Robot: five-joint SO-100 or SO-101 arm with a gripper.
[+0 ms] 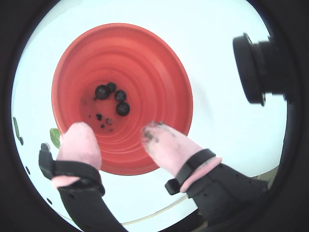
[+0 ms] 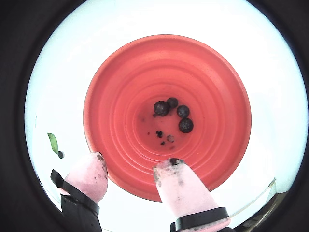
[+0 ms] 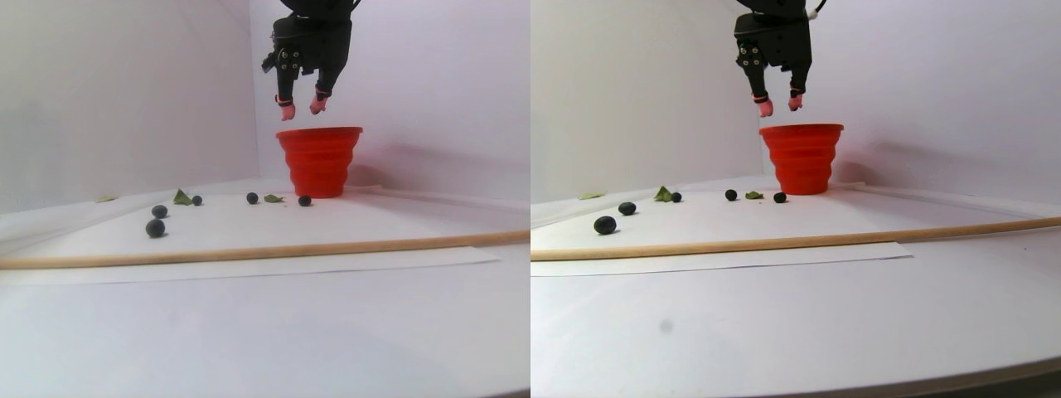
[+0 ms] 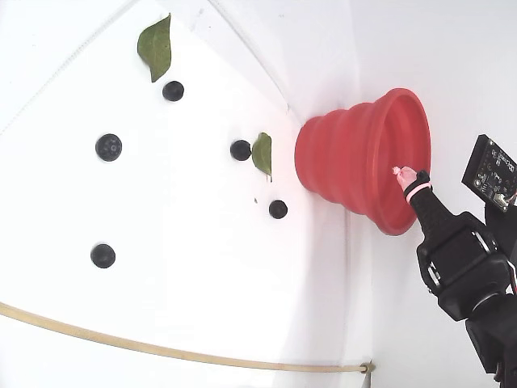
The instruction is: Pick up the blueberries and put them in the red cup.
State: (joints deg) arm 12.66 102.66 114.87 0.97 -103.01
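Observation:
The red cup (image 1: 145,63) stands upright near the back wall, with several blueberries (image 1: 122,108) on its bottom and dark specks beside them. My gripper (image 1: 116,128) hangs just above the cup's rim. It is open, and its stained pink fingertips (image 2: 176,169) hold nothing. In the stereo pair view the gripper (image 3: 300,106) hovers over the cup (image 3: 319,162). Several more blueberries (image 3: 155,227) lie loose on the white sheet in front. In the fixed view one pink fingertip (image 4: 402,173) sits over the cup's mouth (image 4: 347,162), and loose berries (image 4: 108,147) are spread over the table.
Green leaves (image 4: 155,47) (image 4: 262,153) lie among the loose berries. A thin wooden dowel (image 3: 249,249) crosses the table in front of them. White walls close in behind and beside the cup. A black camera body (image 1: 258,67) rides beside the gripper.

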